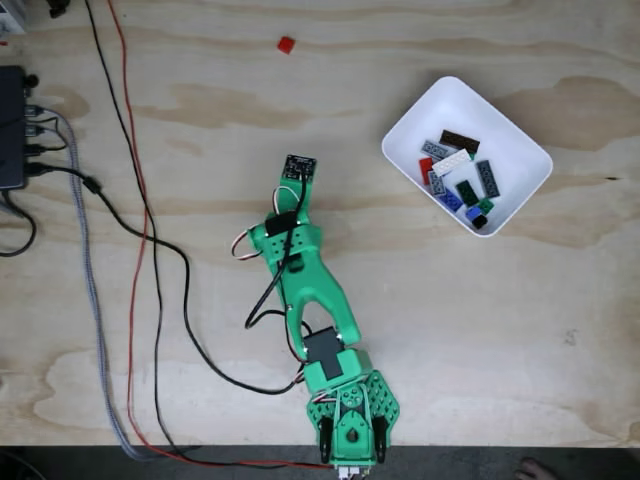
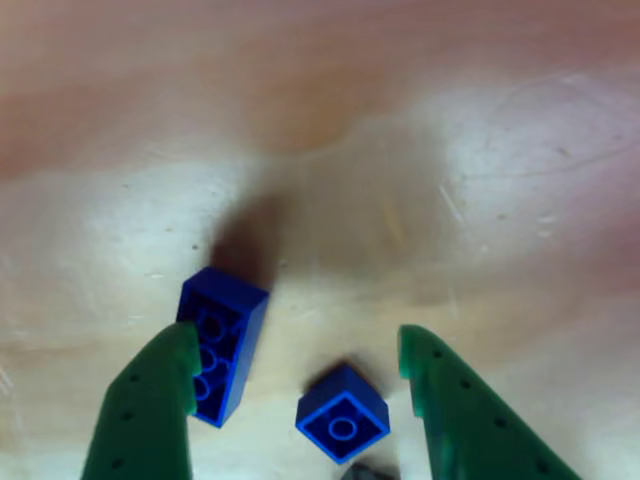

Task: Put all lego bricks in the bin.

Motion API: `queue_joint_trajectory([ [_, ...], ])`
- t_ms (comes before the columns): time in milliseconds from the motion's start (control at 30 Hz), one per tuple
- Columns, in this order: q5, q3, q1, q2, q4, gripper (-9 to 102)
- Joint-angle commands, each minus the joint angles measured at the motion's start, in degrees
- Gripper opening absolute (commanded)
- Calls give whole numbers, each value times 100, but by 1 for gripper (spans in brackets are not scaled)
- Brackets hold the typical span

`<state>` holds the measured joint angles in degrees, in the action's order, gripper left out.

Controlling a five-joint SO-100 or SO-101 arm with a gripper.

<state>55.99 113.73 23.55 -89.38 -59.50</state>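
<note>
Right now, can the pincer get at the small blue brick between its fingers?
Probably yes: the pincer is open, the small blue brick lies between its fingers, nothing covers it. The longer blue brick touching one finger might get nudged.

fixed view: bright, even, sharp; soft short shadows under arm (image 1: 300,270) and inside bin (image 1: 520,195) | other view: soft, blurred toward top; pale glare patches on table (image 2: 480,150); dark shadow behind long blue brick (image 2: 222,345); fingers (image 2: 150,400) slightly fuzzy

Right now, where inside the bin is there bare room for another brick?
The bin is bare along its upper-left half, next to the rim nearest the red brick. The lego bricks crowd the lower-right half.
</note>
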Motion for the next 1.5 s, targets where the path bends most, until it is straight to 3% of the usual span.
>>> queue_joint_trajectory([
  [0, -88, -562, 325, 167, 88, 20],
  [167, -246, -615, 624, 413, 299, 15],
  [300, -343, -589, 729, 483, 413, 0],
  [433, -571, -466, 343, -229, 466, 0],
  [567, -1037, -545, -1011, -2628, 703, 0],
  [667, -817, -1450, -2470, -3252, 896, 0],
  [833, 510, -3797, -4219, -1450, 940, 0],
  [967, 1081, -4711, -4913, 255, 1169, 0],
  [1067, 1283, -4324, -5106, 765, 1564, 2],
  [1133, 1433, -3850, -5115, 747, 1617, 9],
  [1300, 536, -3524, -4860, 220, 1547, 20],
  [1400, -202, -3568, -4544, -809, 1081, 24],
  [1467, -105, -3226, -3946, -2004, 387, 22],
])
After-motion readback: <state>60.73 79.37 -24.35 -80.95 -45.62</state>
